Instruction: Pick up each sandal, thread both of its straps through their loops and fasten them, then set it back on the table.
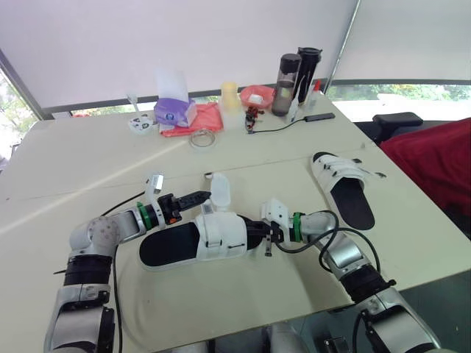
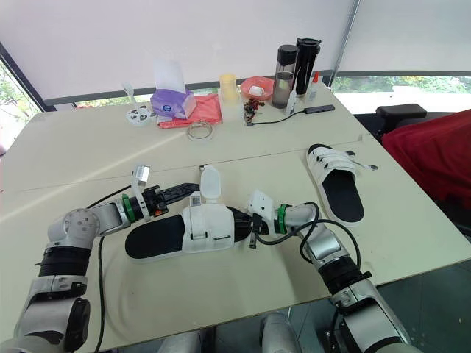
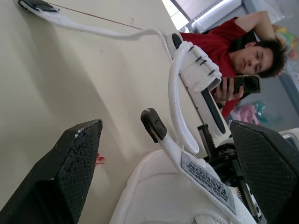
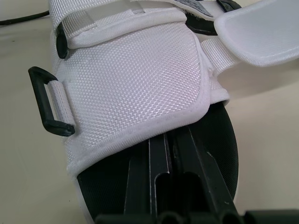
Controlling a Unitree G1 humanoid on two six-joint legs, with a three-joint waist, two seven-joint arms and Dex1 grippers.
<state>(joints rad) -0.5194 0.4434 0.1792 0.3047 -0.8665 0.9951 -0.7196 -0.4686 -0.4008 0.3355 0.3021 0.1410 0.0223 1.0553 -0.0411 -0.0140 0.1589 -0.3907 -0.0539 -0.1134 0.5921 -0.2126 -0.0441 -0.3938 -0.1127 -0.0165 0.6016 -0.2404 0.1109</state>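
Note:
A white sandal with a black sole [image 1: 195, 239] lies on the table in front of me, toe end to the right. One of its straps [image 1: 219, 188] stands up loose at the far side. My left gripper [image 1: 202, 197] hovers beside that strap, open, with the strap's black end tab between its wide-apart fingers [image 3: 70, 172]. My right gripper [image 1: 254, 230] is shut and slid under the white upper [image 4: 135, 79] along the footbed. A black loop [image 4: 46, 105] hangs at the upper's side. The second sandal [image 1: 342, 184] lies to the right, straps across it.
At the back of the table stand two dark bottles [image 1: 294, 73], a purple tissue box [image 1: 175, 110] on a red cloth [image 1: 195, 121], a tape roll [image 1: 202, 137] and a black cable [image 1: 287, 125]. A person holding a phone [image 3: 233, 56] sits beyond the right table edge.

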